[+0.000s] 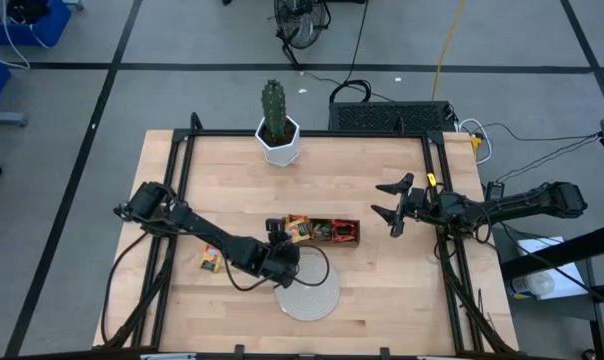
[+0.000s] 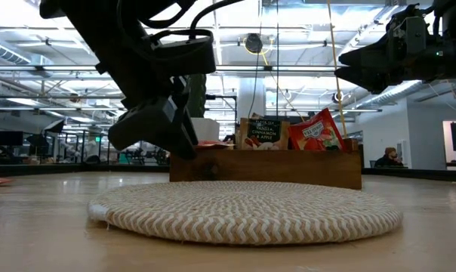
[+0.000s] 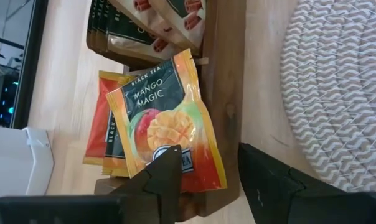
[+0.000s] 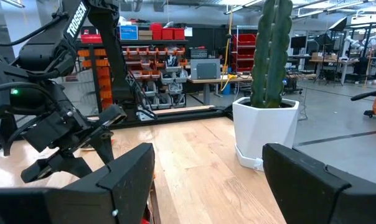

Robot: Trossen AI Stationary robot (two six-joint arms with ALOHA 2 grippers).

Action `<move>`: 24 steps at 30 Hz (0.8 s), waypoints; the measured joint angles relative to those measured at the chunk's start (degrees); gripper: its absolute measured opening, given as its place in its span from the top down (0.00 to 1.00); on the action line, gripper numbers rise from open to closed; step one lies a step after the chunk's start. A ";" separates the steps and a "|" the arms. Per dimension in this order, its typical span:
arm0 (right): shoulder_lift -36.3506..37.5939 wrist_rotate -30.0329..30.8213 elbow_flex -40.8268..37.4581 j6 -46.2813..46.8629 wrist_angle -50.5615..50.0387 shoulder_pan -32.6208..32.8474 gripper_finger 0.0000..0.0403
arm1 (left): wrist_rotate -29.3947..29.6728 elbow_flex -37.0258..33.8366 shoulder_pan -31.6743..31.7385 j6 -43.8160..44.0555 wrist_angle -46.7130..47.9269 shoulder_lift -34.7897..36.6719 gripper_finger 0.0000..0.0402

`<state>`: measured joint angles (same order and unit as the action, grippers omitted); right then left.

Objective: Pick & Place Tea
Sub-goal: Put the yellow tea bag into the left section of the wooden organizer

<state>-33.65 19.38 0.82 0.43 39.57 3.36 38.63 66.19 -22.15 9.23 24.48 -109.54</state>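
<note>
A brown wooden tray holds tea sachets standing in its compartments. At its left end an orange-yellow "Mango Magic" sachet lies on other sachets and leans on the tray's near wall. My left gripper is open, slanting down over that end, one finger over the sachet's lower edge, the other on the disc side of the wall. The round woven disc lies bare in front of the tray. One more sachet lies flat on the table under the left arm. My right gripper waits open at the right. My left gripper has one fingertip in front of the Mango Magic sachet's lower edge, coming down at a slant from the table's left. I cannot tell whether it touches the sachet. The sachet rests in the tray.
A cactus in a white pot stands at the far edge, also ahead of my right gripper. Black frame rails run along the table's left and right sides. Bare wood lies between tray and right arm.
</note>
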 joint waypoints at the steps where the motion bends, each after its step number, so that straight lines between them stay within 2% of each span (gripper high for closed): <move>1: -0.02 0.00 0.00 0.00 0.00 0.01 0.31 | -0.02 0.00 0.00 0.12 -0.01 0.00 0.61; 5: -0.01 0.01 0.00 0.00 0.00 0.01 0.31 | 0.00 0.00 0.00 0.32 -0.04 0.00 0.68; 12: 0.00 -0.01 0.00 0.00 0.00 0.00 0.31 | 0.19 0.02 -0.05 0.29 -0.66 0.15 0.97; 24: 0.00 0.01 0.00 0.00 0.02 0.01 0.31 | -0.17 3.11 -0.66 -0.12 -0.51 0.07 0.99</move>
<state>-33.65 19.40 0.82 0.43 39.59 3.38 38.46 69.31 -22.81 9.10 23.97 -109.47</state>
